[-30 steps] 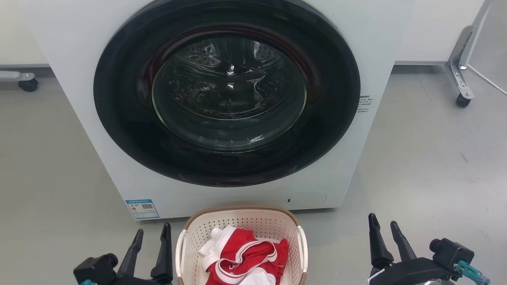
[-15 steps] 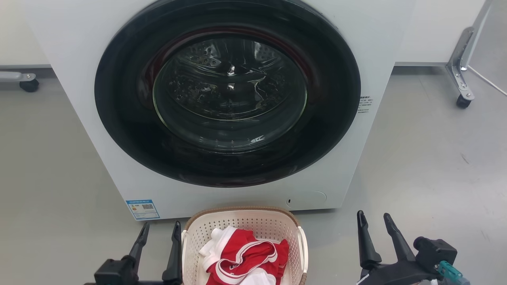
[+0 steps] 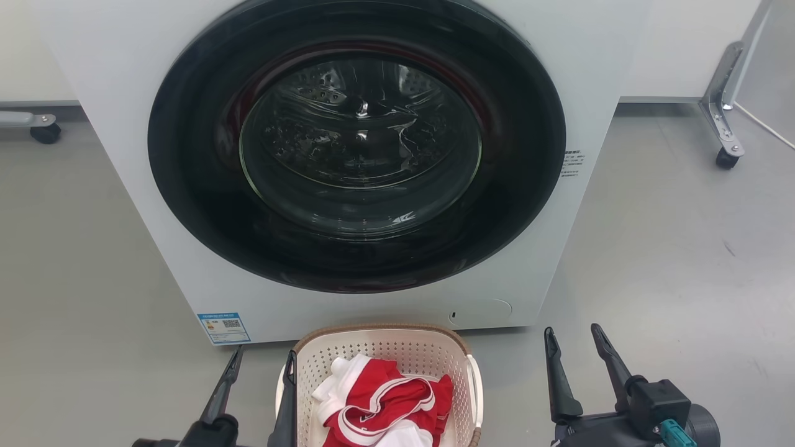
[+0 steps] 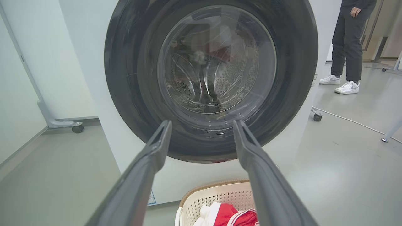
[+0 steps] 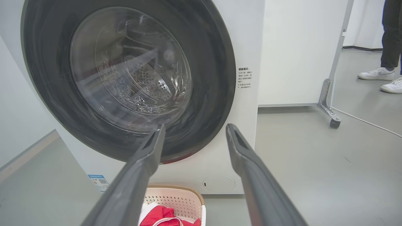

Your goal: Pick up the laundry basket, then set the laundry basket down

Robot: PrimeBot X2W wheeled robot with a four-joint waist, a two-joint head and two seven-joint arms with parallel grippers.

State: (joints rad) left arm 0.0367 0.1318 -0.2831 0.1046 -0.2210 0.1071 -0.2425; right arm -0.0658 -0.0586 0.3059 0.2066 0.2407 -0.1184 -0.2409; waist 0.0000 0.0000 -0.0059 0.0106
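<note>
At the bottom centre of the head view, the cream-white perforated plastic laundry basket with a brown woven-look rim sits on the grey floor, holding red and white cloth. At lower left the left gripper is spread and empty, its inner finger overlapping the basket's white left handle; contact is unclear. At lower right the right gripper, likewise spread and empty, stands apart from the basket. Just behind the basket rises a white washing machine with a dark round door
</note>
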